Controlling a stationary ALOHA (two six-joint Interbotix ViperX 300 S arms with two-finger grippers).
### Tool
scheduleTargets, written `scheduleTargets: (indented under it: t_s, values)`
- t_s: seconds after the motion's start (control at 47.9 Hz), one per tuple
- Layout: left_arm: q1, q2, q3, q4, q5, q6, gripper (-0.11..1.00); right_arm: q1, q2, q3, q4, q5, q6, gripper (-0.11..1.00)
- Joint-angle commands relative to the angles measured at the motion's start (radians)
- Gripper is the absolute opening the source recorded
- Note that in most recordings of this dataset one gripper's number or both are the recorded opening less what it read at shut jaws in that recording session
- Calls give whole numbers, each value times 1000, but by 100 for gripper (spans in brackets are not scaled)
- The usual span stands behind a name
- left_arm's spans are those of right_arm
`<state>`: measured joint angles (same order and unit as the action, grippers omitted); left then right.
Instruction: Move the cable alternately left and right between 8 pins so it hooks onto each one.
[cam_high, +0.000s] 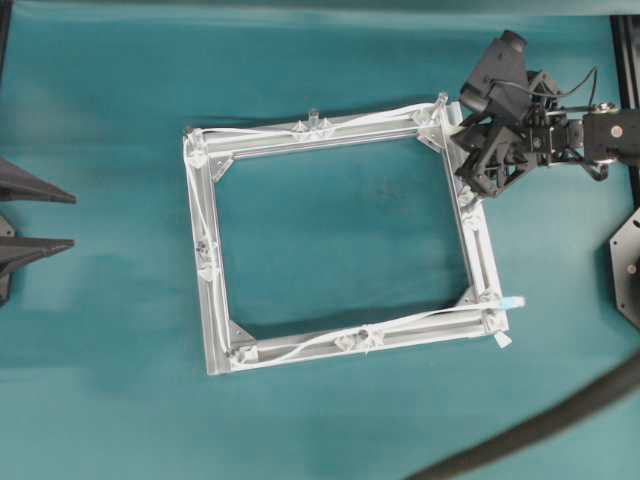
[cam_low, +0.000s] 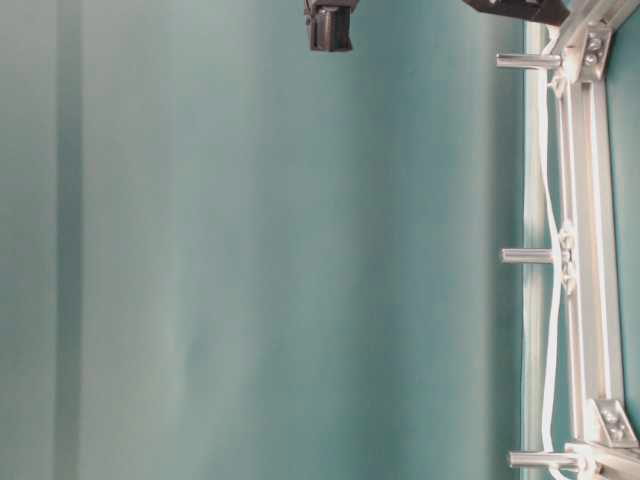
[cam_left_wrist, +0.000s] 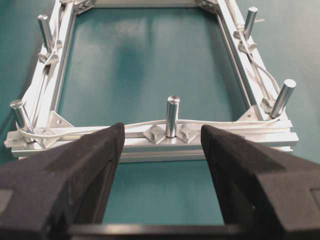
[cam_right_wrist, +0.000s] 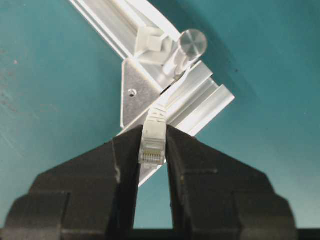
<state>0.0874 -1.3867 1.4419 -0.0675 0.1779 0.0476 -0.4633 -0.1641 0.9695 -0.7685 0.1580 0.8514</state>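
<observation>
Between the fingers of the right end effector sits the plug of the cable, and whether it is gripped I cannot tell. Just ahead, the cable loops around the pins on the frame. Most hooking looks done. The left end effector stands wide open, holding nothing.

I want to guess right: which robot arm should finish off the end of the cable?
The right one. The right gripper already has the cable's plug between its fingers, beside a corner pin. The left gripper hangs open and empty outside the frame.
</observation>
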Motion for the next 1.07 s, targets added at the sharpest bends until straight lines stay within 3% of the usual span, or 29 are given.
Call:
scheduleTargets:
  t_s: [0.0, 0.125, 0.167, 0.48, 0.773, 0.856, 1.044]
  values:
    - [-2, 11, -17, 5, -5, -2, 65, 14, -21, -6, 9, 6, 0, 25]
    - [-2, 9, -17, 5, -5, -2, 65, 14, -25, -9, 9, 31, -5, 59]
    - [-2, 9, -18, 5, -5, -2, 65, 14, -29, -9, 8, 34, -8, 65]
    - [-2, 9, -18, 5, -5, -2, 65, 14, -164, 46, 0, 117, -14, 63]
    - [-2, 9, -17, 5, -5, -2, 65, 14, -314, 106, -37, 164, -14, 63]
    - [-2, 9, -17, 5, -5, -2, 65, 14, -336, 120, -63, 160, -20, 63]
    - [-2, 9, -17, 5, -5, -2, 65, 14, -399, 144, -176, 118, -20, 63]
